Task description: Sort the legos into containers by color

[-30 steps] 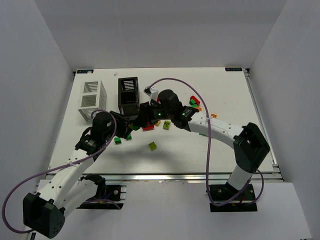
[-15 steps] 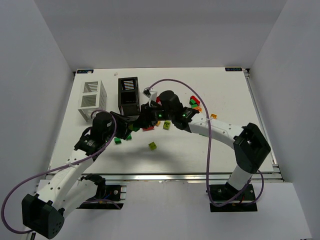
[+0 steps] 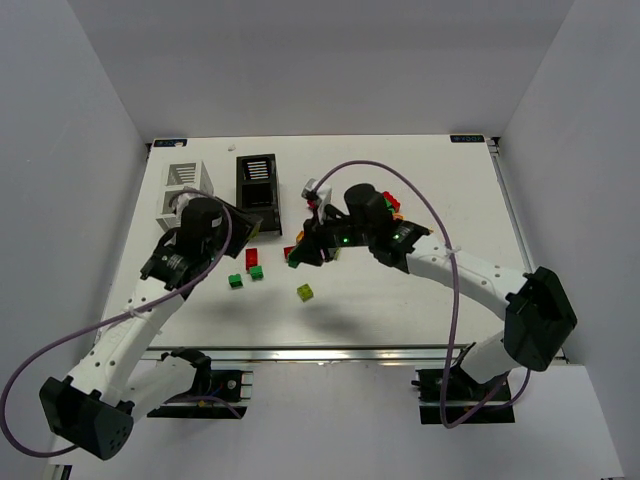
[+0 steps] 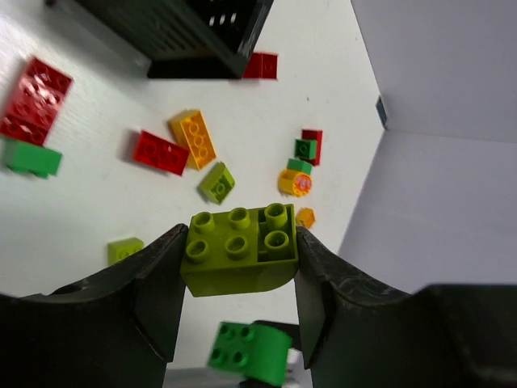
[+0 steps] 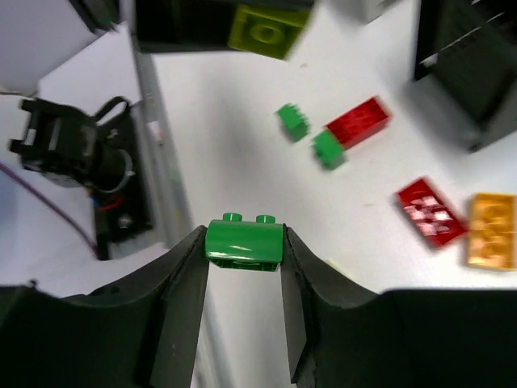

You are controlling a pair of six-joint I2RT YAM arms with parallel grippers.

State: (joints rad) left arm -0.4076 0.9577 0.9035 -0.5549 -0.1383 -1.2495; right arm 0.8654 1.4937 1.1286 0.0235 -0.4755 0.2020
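While both arms reach over the white counter, the left jaws stand partly open and clamp a yellow-green brick by its two sides, its six studs facing the wrist camera; they hold it in the air above the scattered legos, just in front of the black bin. The right jaws, likewise partly open, pinch a dark green brick between their inner faces, two studs showing on its top edge; it is lifted off the counter near the middle, to the right of the black bin's near end.

On the counter lie loose legos: a red brick, two green bricks just beside each other, and a lone yellow-green brick nearer the front; from the left wrist, a long red brick, a red brick touching an orange brick, and the round yellow-orange piece farther off.

The white bin stands at the far left, the black bin beside it but apart; what lies inside them cannot be told.

Pale grey walls close in three sides; a metal rail runs along the near edge; purple cable loops over each arm.
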